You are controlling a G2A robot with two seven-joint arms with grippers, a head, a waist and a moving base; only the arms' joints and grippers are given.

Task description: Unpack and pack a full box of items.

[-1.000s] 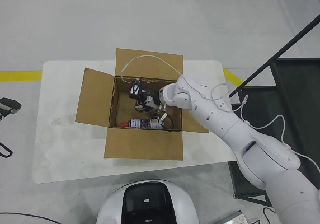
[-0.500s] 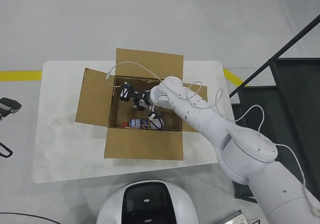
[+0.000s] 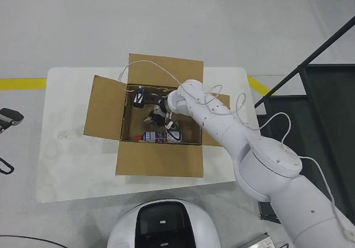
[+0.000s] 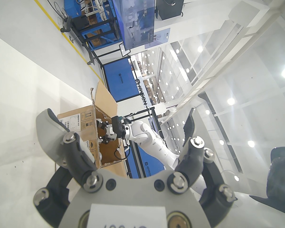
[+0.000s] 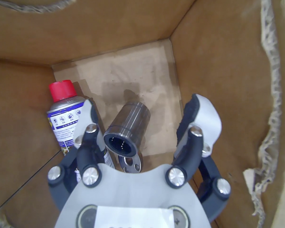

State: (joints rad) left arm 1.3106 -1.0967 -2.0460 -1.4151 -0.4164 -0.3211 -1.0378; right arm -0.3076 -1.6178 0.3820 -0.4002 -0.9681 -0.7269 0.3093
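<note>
Now the right hand [image 5: 142, 106], open inside the box [image 5: 216, 60], should centre over the steel bushing [image 5: 127, 129] without touching the spray can [image 5: 64, 112]

Note box [image 3: 106, 115]: plain brown cardboard, paler patch on inner floor panel. Spray can [image 5: 63, 117]: red cap, silver shoulder, blue-and-white label. Sleeve: polished steel, dark bore. Your right claw [image 5: 144, 103]: white shells, black lining, grey base plate. Tabletop [image 3: 66, 161]: white. Floor stripe [image 3: 10, 83]: yellow.

The box [image 3: 105, 113] stands on the table [image 3: 66, 161] with 3 things inside (spray can [image 5: 63, 111] beside metal sleeve [image 5: 129, 123] and round metal flange).
</note>
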